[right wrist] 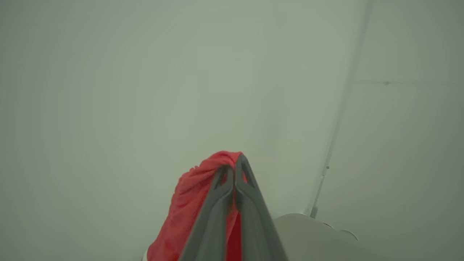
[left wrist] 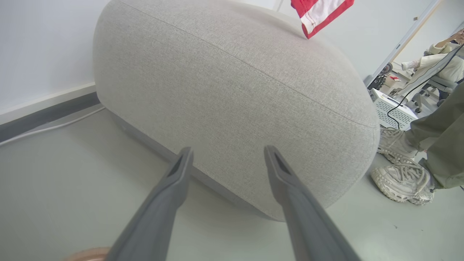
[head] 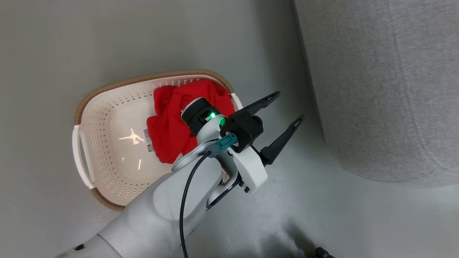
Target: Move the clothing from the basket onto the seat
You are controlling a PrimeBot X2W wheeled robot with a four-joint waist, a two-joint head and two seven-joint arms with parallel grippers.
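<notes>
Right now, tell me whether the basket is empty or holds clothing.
Not empty: crumpled red clothing lies inside the basket, bunched against one end.

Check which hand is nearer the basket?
Left. The left hand hovers open just beside the rim of the basket, on the side toward the seat. The right hand is shut on red clothing held up high, apparently over the seat.
</notes>
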